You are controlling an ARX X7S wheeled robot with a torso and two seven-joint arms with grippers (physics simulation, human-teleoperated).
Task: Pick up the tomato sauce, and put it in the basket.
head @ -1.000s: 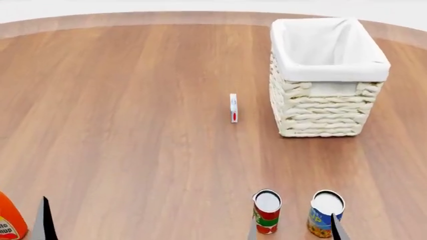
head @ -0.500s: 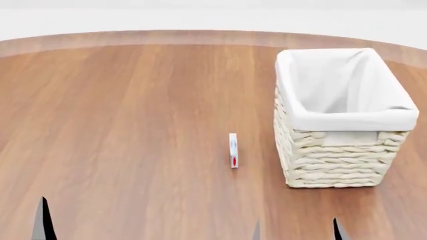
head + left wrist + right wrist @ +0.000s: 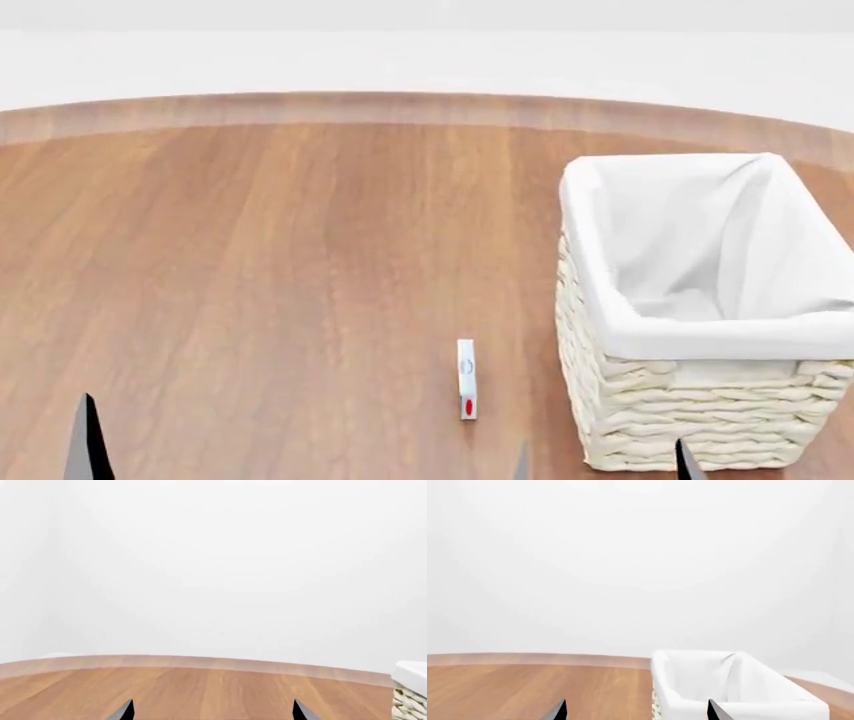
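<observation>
Tomato sauce, the small tin can the task names, shows in none of the three current views, so its place cannot be told. The rectangular cream woven wicker basket (image 3: 707, 400) with a white cloth liner folded over its rim stands at the lower right of the head view, upright on the round brown wooden table (image 3: 267, 270), its right side cut by the frame edge. Its inside shows only the white liner. Just beside the basket, toward the frame's centre bottom, a small thin white box with a red mark (image 3: 466, 379) stands upright on the wood, apart from the wicker wall.

Along the bottom edge of the head view, dark pointed fingertips poke into frame: one at the lower left (image 3: 88, 440) belongs to the left arm, and two at the lower right belong to the right gripper (image 3: 603, 462), one of them in front of the basket's near wall. The right wrist view shows the right claw's two tips spread wide with nothing between them, the basket ahead. The left wrist view shows the left gripper (image 3: 212, 711) likewise spread apart and holding nothing, over bare wood, with a corner of the basket at the frame's lower right.
</observation>
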